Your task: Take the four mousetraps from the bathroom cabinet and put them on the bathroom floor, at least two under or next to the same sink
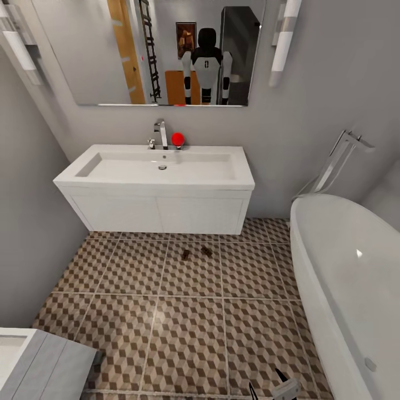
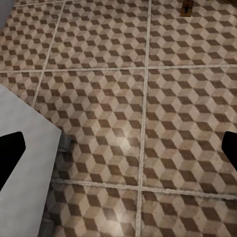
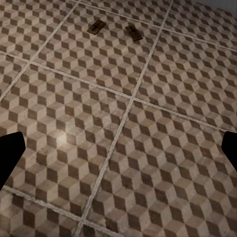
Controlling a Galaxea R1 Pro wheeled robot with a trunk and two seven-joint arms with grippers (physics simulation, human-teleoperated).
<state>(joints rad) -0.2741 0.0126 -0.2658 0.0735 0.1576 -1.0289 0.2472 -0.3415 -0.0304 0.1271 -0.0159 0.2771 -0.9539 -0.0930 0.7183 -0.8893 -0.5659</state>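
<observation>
I see two mousetraps [image 1: 185,254] [image 1: 206,251] lying side by side on the bathroom floor [image 1: 183,333], just in front of the sink [image 1: 161,166]. My right gripper [image 3: 118,153] and left gripper [image 2: 118,153] both hang wide apart, holding nothing. The bathtub [image 1: 350,278] is nearby.

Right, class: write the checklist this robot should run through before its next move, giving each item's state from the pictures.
1. Two mousetraps on the bathroom floor: ok.
2. Both lie on the tiles just in front of the sink: ok.
3. All four mousetraps placed: not ok, two visible.
4. Left gripper open and empty: ok.
5. Right gripper open and empty: ok.
6. Cabinet's whereabouts: cannot tell.
</observation>
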